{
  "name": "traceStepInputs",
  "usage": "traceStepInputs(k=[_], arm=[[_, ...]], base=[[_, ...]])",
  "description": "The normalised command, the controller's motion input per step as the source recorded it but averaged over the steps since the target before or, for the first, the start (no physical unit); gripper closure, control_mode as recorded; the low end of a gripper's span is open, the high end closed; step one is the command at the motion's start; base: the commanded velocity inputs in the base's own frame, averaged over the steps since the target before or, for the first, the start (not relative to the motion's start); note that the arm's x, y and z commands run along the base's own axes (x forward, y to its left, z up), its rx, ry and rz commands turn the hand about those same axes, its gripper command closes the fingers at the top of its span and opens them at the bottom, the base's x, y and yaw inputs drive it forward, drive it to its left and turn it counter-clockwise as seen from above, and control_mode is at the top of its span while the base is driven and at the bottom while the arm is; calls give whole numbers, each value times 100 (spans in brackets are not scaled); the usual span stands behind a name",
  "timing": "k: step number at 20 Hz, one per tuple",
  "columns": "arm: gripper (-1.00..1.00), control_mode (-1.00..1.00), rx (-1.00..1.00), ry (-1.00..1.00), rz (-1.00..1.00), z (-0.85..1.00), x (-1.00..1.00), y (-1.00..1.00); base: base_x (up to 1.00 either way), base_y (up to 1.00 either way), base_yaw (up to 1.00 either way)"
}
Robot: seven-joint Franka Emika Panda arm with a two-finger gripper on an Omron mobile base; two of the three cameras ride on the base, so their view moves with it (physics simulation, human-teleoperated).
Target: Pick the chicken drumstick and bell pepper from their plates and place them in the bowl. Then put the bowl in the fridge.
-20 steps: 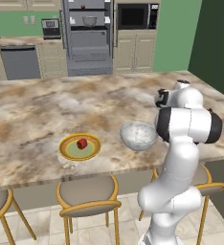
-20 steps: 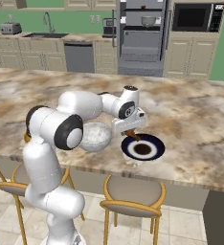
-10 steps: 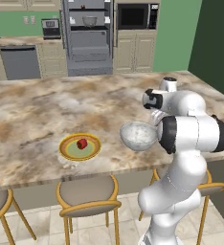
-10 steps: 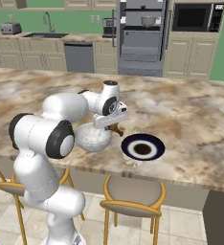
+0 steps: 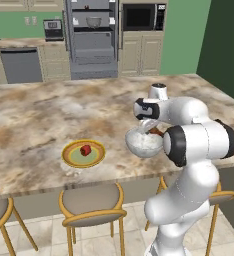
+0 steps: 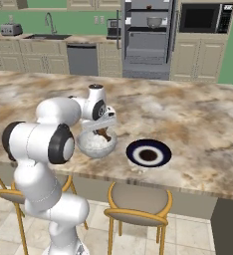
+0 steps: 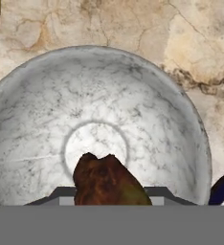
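My gripper (image 6: 103,130) hangs just over the whitish speckled bowl (image 6: 91,145), shut on the brown chicken drumstick (image 6: 104,135). In the hand view the chicken drumstick (image 7: 109,182) sticks out between my finger tips above the bowl's (image 7: 152,110) pale centre. From the left base view the gripper (image 5: 152,131) holds the drumstick (image 5: 157,133) over the bowl's (image 5: 141,145) far side. The red bell pepper (image 5: 85,149) lies on the yellow-rimmed plate (image 5: 69,151), left of the bowl. The dark plate (image 6: 137,148) lies bare to the right of the bowl.
All three dishes sit near the front edge of the marble island (image 5: 39,115). Bar stools (image 5: 91,210) stand below that edge. An open fridge (image 5: 92,35) and a black microwave (image 5: 141,16) line the far wall.
The arm swung left from above the dark plate to above the bowl, carrying the drumstick with it. The bell pepper and plates stayed put.
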Motion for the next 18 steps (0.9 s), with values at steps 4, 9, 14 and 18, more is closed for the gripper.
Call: traceStepInputs(k=[4, 9, 14, 18], arm=[[100, -100, 0, 7, 0, -34, 13, 26], [100, -100, 0, 4, 0, -36, 14, 16], [100, -100, 0, 6, 0, -34, 19, 12], [100, -100, 0, 3, 0, -22, 5, 6]], base=[[0, 0, 0], [0, 0, 0], [0, 0, 0], [0, 0, 0]])
